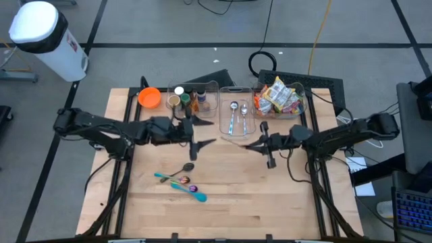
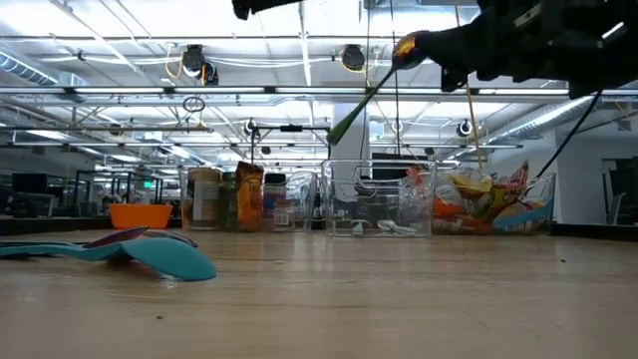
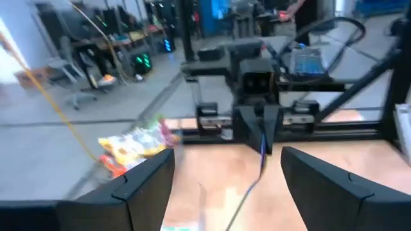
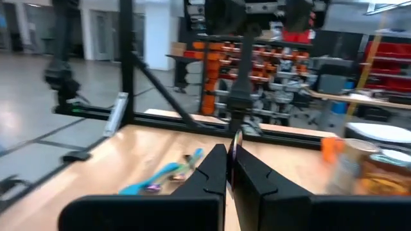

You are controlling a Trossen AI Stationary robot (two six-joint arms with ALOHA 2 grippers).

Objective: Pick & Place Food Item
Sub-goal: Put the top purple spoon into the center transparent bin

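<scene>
Both arms hover above the worktop (image 1: 229,196): left claw (image 1: 199,131) spread and empty, right claw (image 1: 253,145) pressed together; next comes setting down the spoon it holds.

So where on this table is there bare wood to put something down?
The near half of the table is bare on the right of the spoons, and so is the left edge beside them. The back edge is crowded: orange bowl, jars, clear utensil bin, snack bin. Both arms hang over the middle.
</scene>
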